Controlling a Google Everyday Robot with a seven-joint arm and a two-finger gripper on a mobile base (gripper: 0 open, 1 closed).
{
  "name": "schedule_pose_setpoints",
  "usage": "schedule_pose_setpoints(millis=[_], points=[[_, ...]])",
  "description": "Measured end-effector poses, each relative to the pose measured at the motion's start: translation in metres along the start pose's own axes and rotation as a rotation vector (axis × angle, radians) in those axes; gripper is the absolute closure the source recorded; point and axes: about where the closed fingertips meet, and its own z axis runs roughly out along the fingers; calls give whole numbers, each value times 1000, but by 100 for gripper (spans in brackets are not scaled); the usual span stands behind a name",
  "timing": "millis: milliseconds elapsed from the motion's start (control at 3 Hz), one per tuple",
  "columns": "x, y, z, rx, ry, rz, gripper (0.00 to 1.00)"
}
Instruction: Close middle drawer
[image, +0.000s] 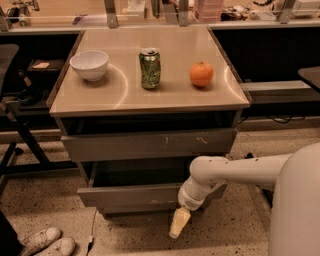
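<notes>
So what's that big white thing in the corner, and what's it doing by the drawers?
That is a robot's arm. It has only one, and at the tip is a gripper, which is its kind of hand. There is just one picture, looking down at a cabinet from the front; where the camera sits isn't known. On the top stand a white bowl, a green can and an orange. Lower down, the middle drawer is almost shut. The gripper hangs low in front of the drawer's right end, and I see nothing in it. Its job is to push that drawer shut.
</notes>
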Motion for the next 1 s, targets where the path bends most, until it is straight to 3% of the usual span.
schedule_pose_setpoints(millis=[333, 667, 1000], points=[[0, 0, 0, 0, 0, 0, 0], [0, 0, 0, 0, 0, 0, 18], [0, 0, 0, 0, 0, 0, 42]])
